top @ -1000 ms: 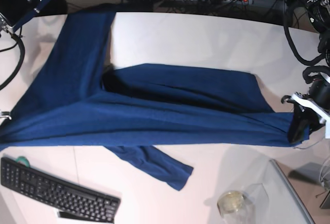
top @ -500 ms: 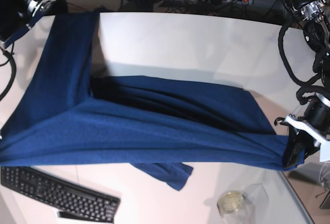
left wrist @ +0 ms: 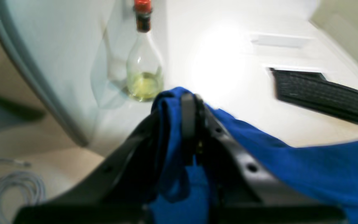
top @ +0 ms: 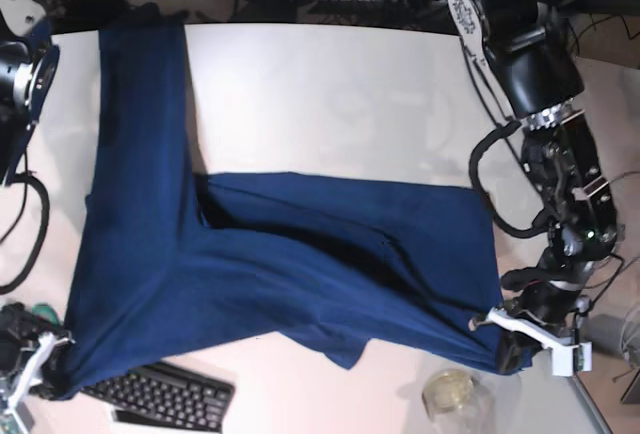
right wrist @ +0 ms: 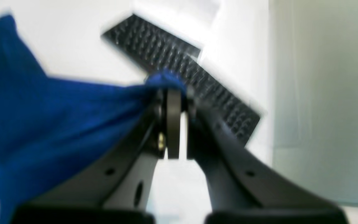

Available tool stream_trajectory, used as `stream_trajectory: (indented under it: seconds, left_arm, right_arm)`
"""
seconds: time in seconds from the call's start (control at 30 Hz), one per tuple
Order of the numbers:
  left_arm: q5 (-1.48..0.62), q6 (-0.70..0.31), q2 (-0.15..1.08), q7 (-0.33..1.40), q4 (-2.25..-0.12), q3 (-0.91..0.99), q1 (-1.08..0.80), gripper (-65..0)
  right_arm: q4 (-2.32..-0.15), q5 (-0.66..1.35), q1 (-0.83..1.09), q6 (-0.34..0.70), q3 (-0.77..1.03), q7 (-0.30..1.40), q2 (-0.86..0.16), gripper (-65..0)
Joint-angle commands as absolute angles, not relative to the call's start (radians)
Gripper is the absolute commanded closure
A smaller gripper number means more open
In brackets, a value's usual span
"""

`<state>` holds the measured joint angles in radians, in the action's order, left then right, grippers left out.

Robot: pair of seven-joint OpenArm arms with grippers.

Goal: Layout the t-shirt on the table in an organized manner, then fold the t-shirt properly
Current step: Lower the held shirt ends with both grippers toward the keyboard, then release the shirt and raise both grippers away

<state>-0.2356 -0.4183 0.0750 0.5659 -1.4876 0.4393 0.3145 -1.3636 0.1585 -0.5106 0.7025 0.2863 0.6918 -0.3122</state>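
Right gripper fingers pinch the t-shirt above keyboard.

The t-shirt covers part of the keyboard; both wrist views are blurred.

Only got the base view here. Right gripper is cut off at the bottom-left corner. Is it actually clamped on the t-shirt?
Observer: Yes. In the right wrist view the right gripper is shut, with a bunch of the t-shirt pinched at its tips.
Operator: What's under that gripper?
Observer: The black keyboard, just beyond the tips.
Operator: Left side, same grip?
Observer: The left gripper is shut on a fold of the fabric, some bunched between its arms.
Operator: That glass thing near it?
Observer: A clear bottle with a red cap and pale yellow liquid at the bottom.
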Motion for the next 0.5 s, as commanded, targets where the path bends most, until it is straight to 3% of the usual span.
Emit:
stream_trajectory:
  seconds: [0.0, 0.17, 0.23, 0.33, 0.4, 0.47]
  left_arm:
    - [-0.217, -0.417, 0.074, 0.513, -1.458, 0.443, 0.358, 0.0]
    - [-0.067, -0.398, 0.030, 0.323, -1.159, 0.443, 0.467, 0.0]
    - [-0.031, -0.334, 0.030, 0.239, -1.030, 0.443, 0.501, 0.0]
    - [0.004, -0.283, 0.030, 0.130, -0.822, 0.443, 0.562, 0.0]
    - [0.004, -0.283, 0.035, 0.091, -0.727, 0.443, 0.585, -2.5]
    - [-0.002, -0.283, 0.036, 0.054, -0.682, 0.443, 0.598, -26.3]
  right_arm:
    - [-1.314, 0.173, -0.570, 0.698, 0.275, 0.613, -0.332, -0.3]
    - [-0.828, 0.173, -0.733, 0.599, 0.176, 0.295, -0.338, -1.4]
    - [-0.622, 0.173, -0.800, 0.527, 0.127, 0.202, -0.338, -7.4]
    - [-0.378, 0.173, -0.891, 0.456, -0.012, 0.179, -0.337, -35.6]
    - [-0.364, 0.174, -0.892, 0.450, -0.077, 0.179, -0.337, -55.2]
    - [-0.404, 0.177, -0.863, 0.450, -0.088, 0.180, -0.340, -62.9]
